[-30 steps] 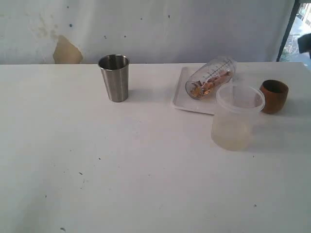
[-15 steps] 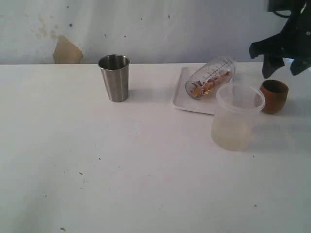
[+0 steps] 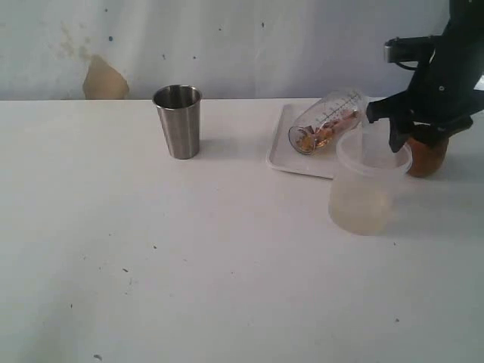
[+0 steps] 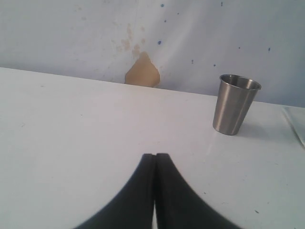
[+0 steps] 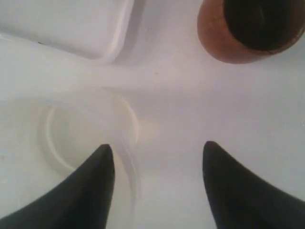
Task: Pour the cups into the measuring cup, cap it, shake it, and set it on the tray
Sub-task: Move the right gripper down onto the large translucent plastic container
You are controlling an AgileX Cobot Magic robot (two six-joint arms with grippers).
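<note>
Measuring cup lies sideways on the tray. Right gripper hangs spread over the frosted container, beside the wooden cup. Left gripper is pressed together, steel tumbler upright beyond it.

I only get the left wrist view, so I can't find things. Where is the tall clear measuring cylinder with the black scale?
Observer: The clear measuring cylinder lies on its side on the shallow white rectangular tray, brownish pieces inside.
Operator: What is the right end effector doing?
Observer: The right end effector hangs open over the rim of the wide frosted plastic container.
Operator: And the wooden cup?
Observer: The rounded reddish-brown wooden cup stands upright on the table beside that container, off the tray.
</note>
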